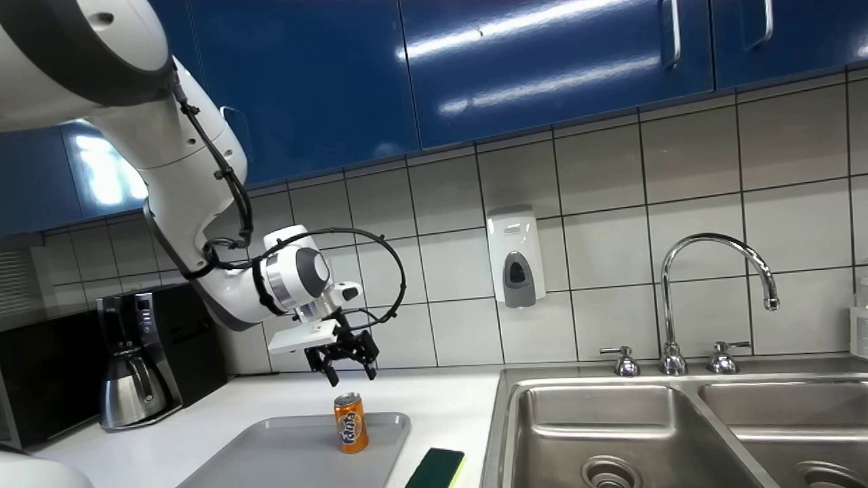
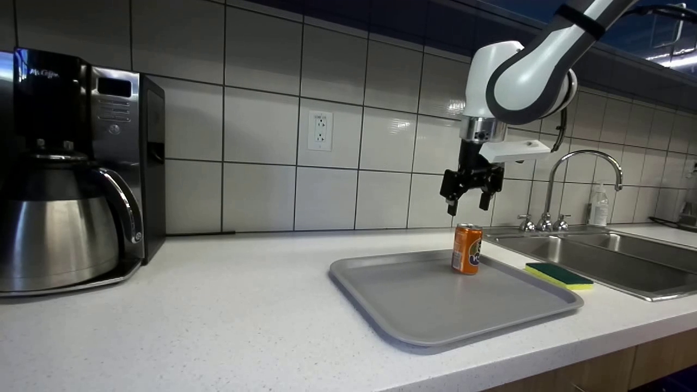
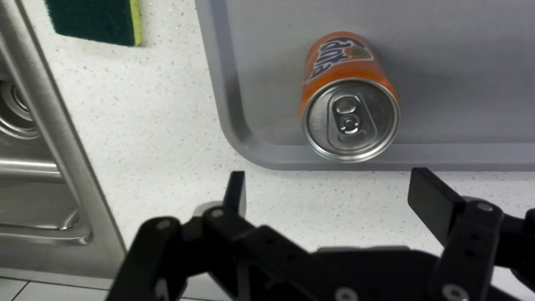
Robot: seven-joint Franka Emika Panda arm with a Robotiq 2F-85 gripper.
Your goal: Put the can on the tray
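Observation:
The orange can with a silver top (image 1: 351,434) stands upright on the light-grey tray (image 1: 291,451), near the tray's back corner on the sink side. In an exterior view the can (image 2: 466,251) and the tray (image 2: 414,307) show in full. My gripper (image 1: 352,377) is open and empty, in the air above the can, apart from it; it also shows open in an exterior view (image 2: 468,207). In the wrist view the can (image 3: 349,108) lies ahead of the wide-spread fingers (image 3: 328,173), inside the rim of the tray (image 3: 267,156). Nothing is between the fingers.
A green and yellow sponge (image 2: 558,275) lies between the tray and the steel sink (image 1: 505,434). A tall faucet (image 1: 668,298) rises behind the sink. A coffee maker with a steel pot (image 2: 60,239) stands at the counter's far end. A tiled wall (image 2: 329,196) runs close behind the gripper.

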